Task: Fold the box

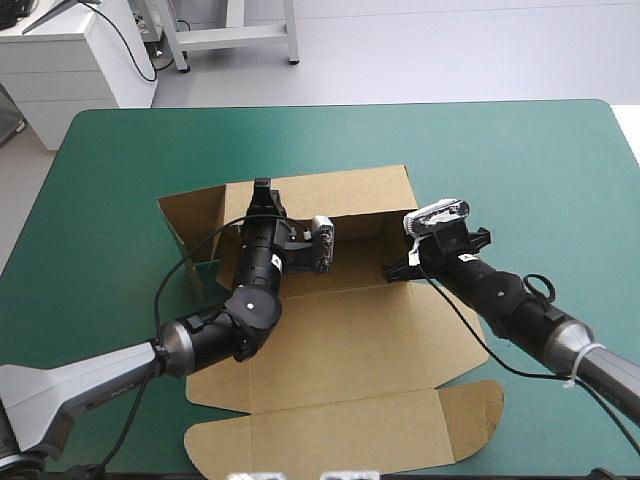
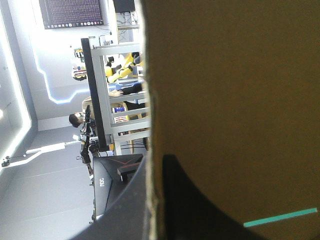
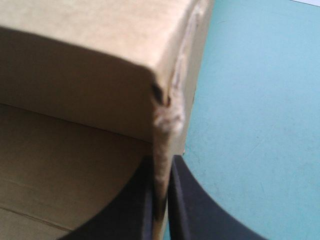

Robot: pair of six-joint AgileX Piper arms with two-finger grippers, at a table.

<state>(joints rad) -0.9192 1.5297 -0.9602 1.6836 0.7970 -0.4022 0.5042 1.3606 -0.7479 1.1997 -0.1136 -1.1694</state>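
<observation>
Both jaws pinch raised walls of the brown cardboard box (image 1: 340,335), mid-frame; keep walls square, tuck slowly.

Bright, even light; soft shade inside the box (image 1: 340,340).

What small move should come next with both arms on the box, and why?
Probably hold the left gripper pinched on the back wall and let the right gripper nudge the wall it holds inward. Both sets of fingers are shut on raised walls of the box, and the right wrist view shows a small gap at the corner where walls meet. The lid lies flat.
</observation>
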